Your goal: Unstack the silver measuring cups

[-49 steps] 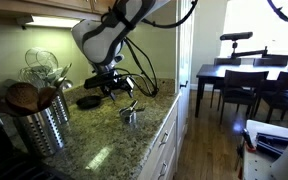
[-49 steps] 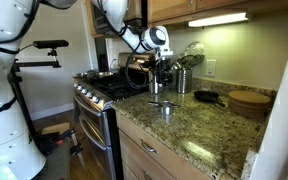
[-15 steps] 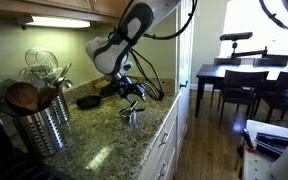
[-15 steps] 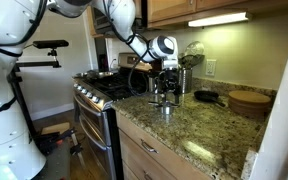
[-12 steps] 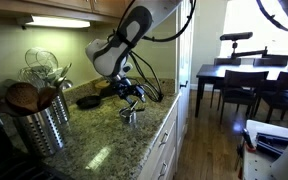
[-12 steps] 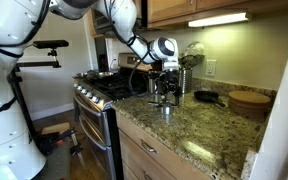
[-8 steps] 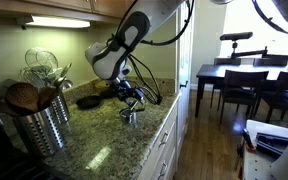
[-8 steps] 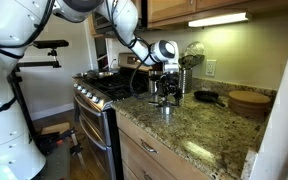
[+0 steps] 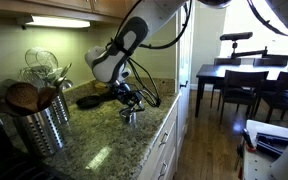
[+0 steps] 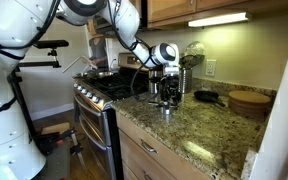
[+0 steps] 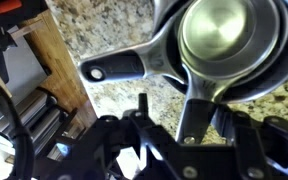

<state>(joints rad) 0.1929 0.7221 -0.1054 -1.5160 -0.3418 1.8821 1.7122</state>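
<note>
The silver measuring cups (image 11: 222,38) sit nested on the granite counter, bowls up. One handle points left and another (image 11: 198,112) runs down between my fingers. In both exterior views the cups (image 9: 132,114) (image 10: 166,107) stand near the counter's front edge. My gripper (image 11: 189,112) hangs just above them (image 9: 131,98) (image 10: 164,93). Its fingers are apart on either side of the lower handle and do not clamp it. The fingertips are not hidden by the cups.
A ribbed steel utensil canister (image 9: 41,122) (image 10: 184,77) holds whisks and wooden spoons. A black round pan (image 9: 88,101) (image 10: 206,97) lies behind the cups. A round wooden board (image 10: 250,100), a stove (image 10: 102,90) and the counter's front edge (image 9: 164,120) are close by.
The arm has come down and sideways from higher up to just over the cups. In the last second it sank only slightly. The cups have not moved.
</note>
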